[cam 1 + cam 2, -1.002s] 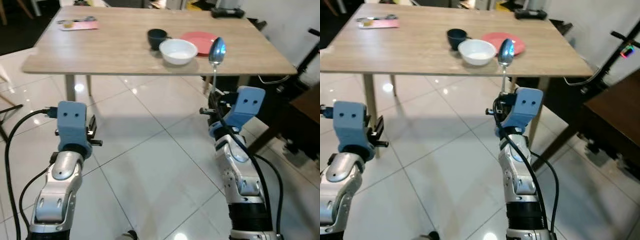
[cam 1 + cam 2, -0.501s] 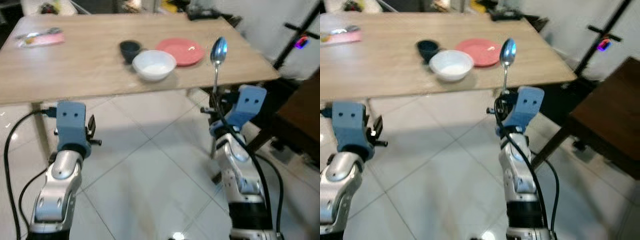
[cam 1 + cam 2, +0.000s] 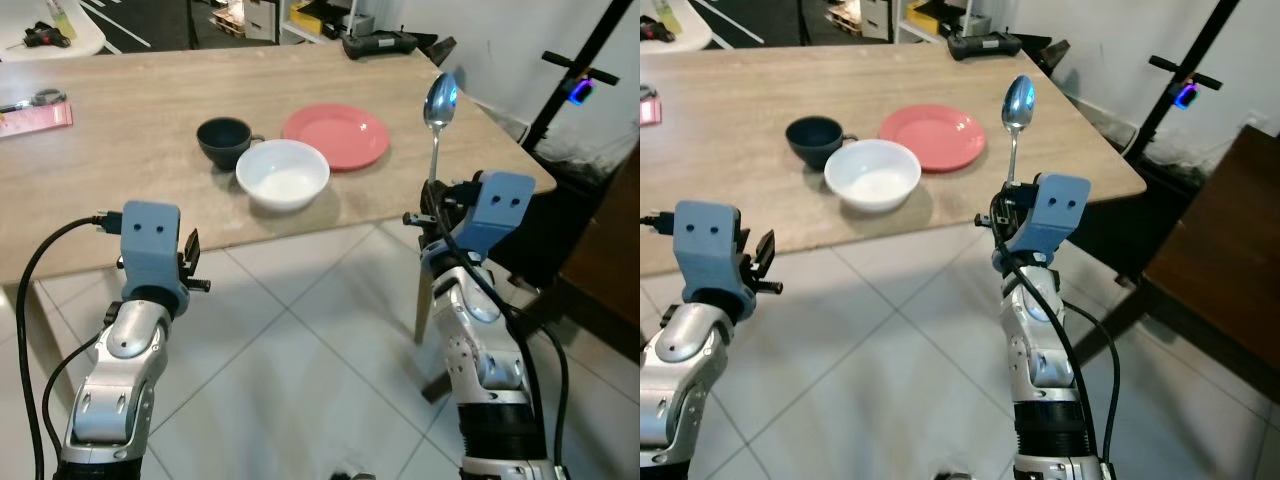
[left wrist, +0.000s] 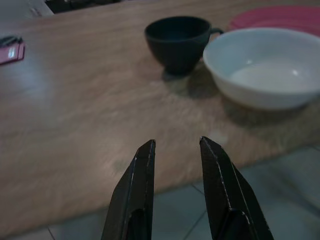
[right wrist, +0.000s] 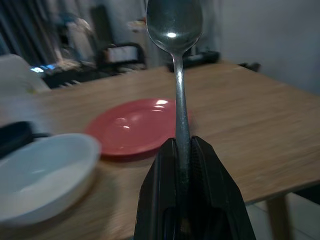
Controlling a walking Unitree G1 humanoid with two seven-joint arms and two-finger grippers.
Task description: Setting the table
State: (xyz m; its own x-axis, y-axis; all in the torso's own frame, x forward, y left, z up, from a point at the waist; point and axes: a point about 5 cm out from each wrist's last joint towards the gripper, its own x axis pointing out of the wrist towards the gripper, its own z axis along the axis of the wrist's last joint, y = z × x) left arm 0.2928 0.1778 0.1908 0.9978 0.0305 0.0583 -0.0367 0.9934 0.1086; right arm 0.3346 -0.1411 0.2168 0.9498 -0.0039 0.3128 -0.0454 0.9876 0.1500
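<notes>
We see wooden table (image 3: 140,150): dark cup (image 3: 224,142) beside white bowl (image 3: 283,174), red plate (image 3: 336,135) right of both, pink item (image 3: 32,117) far left, black device (image 3: 380,42) far edge.

A light wooden table (image 3: 120,160) stands on glossy white floor tiles (image 3: 290,370); white wall (image 3: 520,30) behind

My head views are bright and sharp; wrist views are dim, soft behind the spoon (image 5: 175,30), which glints.
</notes>
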